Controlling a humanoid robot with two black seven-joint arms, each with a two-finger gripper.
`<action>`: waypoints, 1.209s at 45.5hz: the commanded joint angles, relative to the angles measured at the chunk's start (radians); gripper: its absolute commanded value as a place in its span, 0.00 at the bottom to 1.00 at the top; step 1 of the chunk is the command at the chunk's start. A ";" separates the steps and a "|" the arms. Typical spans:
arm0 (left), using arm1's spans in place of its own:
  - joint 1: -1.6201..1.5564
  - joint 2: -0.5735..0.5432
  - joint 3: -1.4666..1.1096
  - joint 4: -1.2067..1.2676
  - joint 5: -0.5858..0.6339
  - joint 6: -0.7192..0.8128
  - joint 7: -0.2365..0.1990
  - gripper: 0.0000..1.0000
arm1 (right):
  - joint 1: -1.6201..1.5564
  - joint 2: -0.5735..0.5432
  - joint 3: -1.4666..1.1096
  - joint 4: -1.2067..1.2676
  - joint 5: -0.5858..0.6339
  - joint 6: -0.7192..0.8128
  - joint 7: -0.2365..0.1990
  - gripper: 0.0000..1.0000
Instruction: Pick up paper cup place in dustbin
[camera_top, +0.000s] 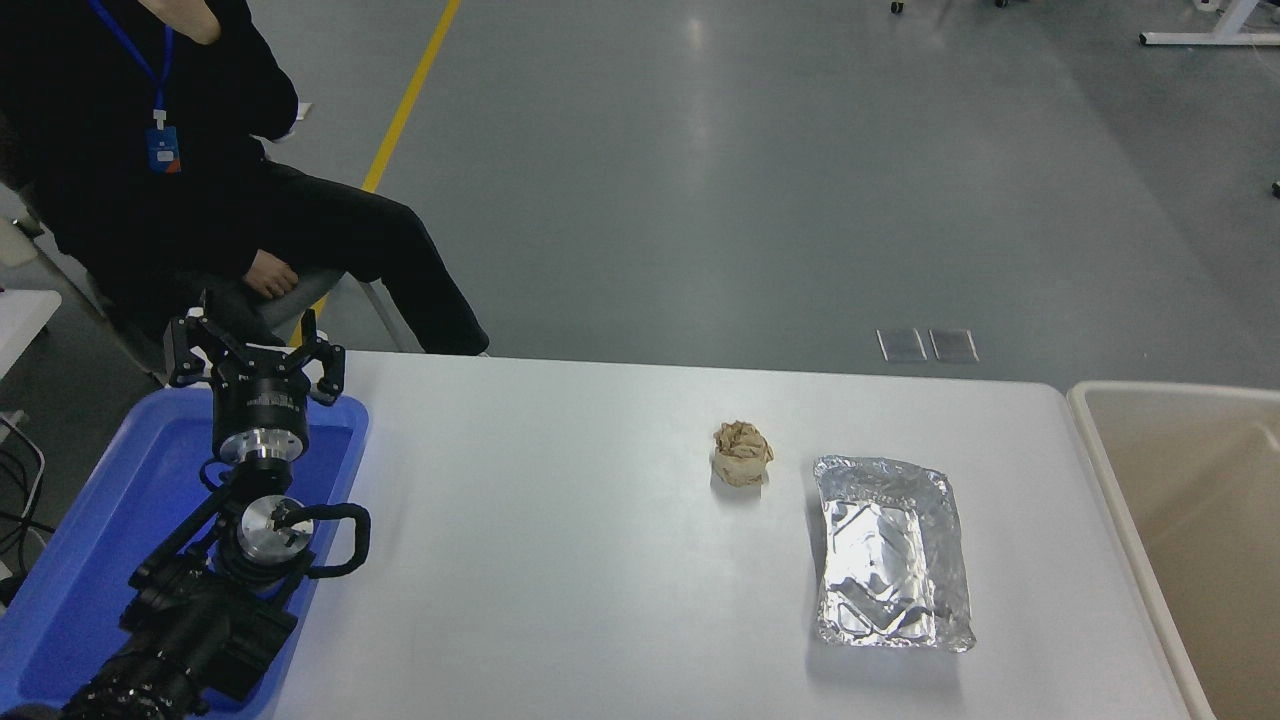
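Nowhere can I see the paper cup, and my right jaws are out of view, so I cannot tell their state. If it missed the dustbin (1085, 400) at right, I'd never know; my left jaws (255, 352) hang spread over the blue tray (60, 600).

Dustbin (1100, 440) at right, left gripper (254, 345) parked

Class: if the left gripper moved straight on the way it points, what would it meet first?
Probably nothing on the table. The left gripper points away over the blue tray's far edge towards the seated person's legs, though depth is unclear.
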 joint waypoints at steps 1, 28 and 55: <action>0.001 0.000 0.000 0.000 0.000 0.000 0.000 0.99 | -0.259 0.189 0.156 -0.264 0.037 -0.022 -0.001 0.00; -0.001 0.000 0.000 0.000 0.000 0.000 0.000 0.99 | -0.526 0.335 0.258 -0.347 0.042 -0.032 0.007 0.00; 0.001 0.000 0.000 0.000 0.000 0.000 0.000 0.99 | -0.594 0.344 0.299 -0.362 0.037 -0.024 0.025 1.00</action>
